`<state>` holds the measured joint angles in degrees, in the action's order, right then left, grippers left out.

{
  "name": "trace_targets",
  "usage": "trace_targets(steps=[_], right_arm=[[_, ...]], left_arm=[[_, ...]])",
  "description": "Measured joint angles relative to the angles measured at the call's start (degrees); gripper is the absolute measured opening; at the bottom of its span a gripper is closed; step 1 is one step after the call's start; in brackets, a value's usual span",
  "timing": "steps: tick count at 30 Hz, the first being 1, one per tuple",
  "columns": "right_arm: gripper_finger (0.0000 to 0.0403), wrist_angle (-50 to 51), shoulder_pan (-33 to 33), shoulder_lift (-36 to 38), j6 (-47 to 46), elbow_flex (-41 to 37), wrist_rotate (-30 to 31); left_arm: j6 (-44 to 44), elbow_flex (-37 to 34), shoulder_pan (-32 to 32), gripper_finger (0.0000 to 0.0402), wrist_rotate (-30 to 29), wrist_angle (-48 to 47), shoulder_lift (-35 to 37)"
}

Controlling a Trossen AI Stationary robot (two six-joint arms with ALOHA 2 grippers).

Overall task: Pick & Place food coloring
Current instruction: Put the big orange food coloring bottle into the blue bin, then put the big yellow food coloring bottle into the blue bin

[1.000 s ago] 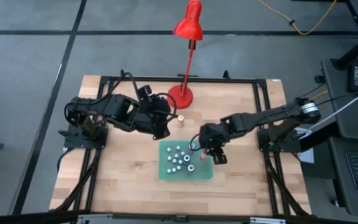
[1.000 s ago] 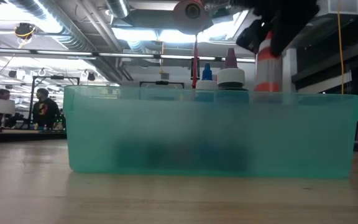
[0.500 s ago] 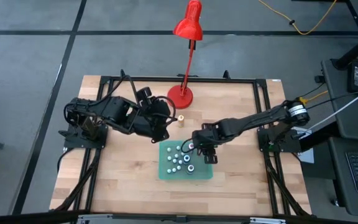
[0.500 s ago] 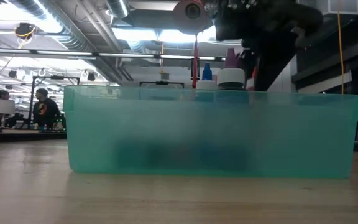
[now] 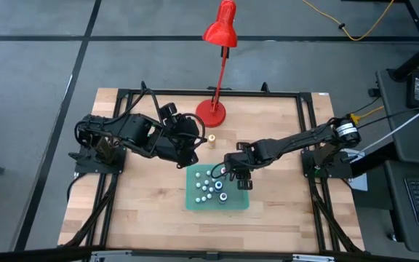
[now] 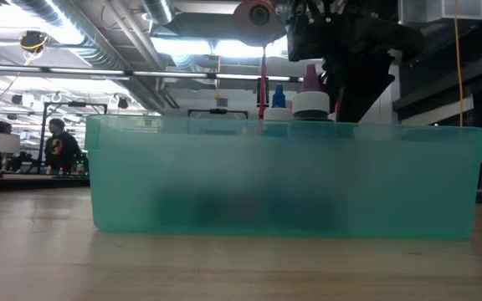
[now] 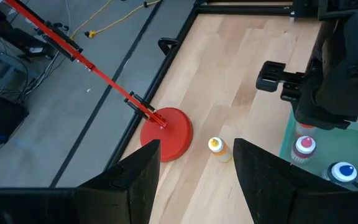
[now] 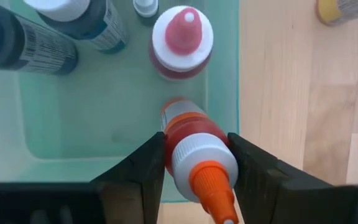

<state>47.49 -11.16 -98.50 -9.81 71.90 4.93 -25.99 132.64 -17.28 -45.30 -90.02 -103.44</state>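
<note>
Several tiny food coloring bottles (image 5: 213,188) stand in a flat green tray (image 5: 238,204); their blue, purple and white tops (image 6: 310,92) rise above its rim in the low view. My right gripper (image 5: 229,171) hangs over the tray's far right corner, shut on a red bottle with a white collar and orange nozzle (image 8: 194,146). A pink-topped bottle (image 8: 181,38) stands just to the left of it. Another bottle with a yellow top (image 7: 217,148) stands on the wood outside the tray. My left gripper (image 7: 194,165) is open and empty, hovering just past the tray's far left corner (image 5: 190,151). My right gripper pinches the red bottle between its two fingers (image 8: 143,171), on the upper body just under the white collar (image 8: 197,149). The fingers slant down from the table's right. The bottle is tilted, its base (image 8: 176,109) low inside the tray; I cannot tell whether it touches the floor.
A tall red desk lamp stands on its round base (image 5: 211,113) on the far part of the table, close to the yellow-topped bottle (image 5: 212,138). A black frame runs round the table edges. Bare wood lies on the near side of the tray (image 6: 287,180).
My right gripper moved toward the table's left, from beside the tray's right edge to over its far right corner, and came down. The orange-nozzled bottle, seen above the tray rim in the low view a second ago, has sunk out of sight behind it.
</note>
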Motion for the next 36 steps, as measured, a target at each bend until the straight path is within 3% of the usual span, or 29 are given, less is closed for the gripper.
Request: trace_targets(steps=[20,27,36], right_arm=[[0.0162,-2.55,0.04,-3.56,0.82,0.38,1.4],[0.0207,1.73,0.13,-4.01,0.78,4.41,1.62],[0.0266,14.14,-0.61,-3.86,-2.21,13.31,3.56]], left_arm=[[-1.84,0.0,-1.56,0.0198,-0.18,0.0,-0.02],[-1.84,0.0,-1.55,0.0198,-0.94,0.0,-0.02],[-1.32,0.0,-1.55,0.0198,-0.93,0.0,-0.04]])
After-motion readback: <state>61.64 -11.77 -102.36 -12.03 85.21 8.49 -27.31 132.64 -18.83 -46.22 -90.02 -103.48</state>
